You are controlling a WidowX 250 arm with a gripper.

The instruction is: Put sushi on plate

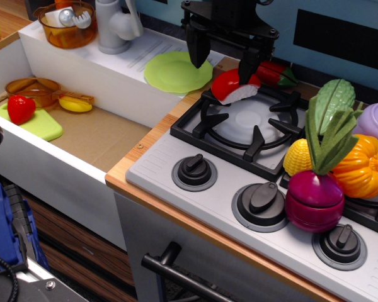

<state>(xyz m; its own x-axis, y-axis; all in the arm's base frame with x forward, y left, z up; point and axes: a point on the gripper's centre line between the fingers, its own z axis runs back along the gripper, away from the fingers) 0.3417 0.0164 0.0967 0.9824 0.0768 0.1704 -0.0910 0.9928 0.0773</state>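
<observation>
Above the stove burner [249,123], the gripper [222,63] hangs with jaws open near the sushi [233,87], just beside the plate [174,72]. Pickup, carrying over and release remain.

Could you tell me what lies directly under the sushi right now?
The sushi, at the gripper, sits over the stove burner grate, not the plate. Whether it touches the grate is hidden by its own body.
</observation>
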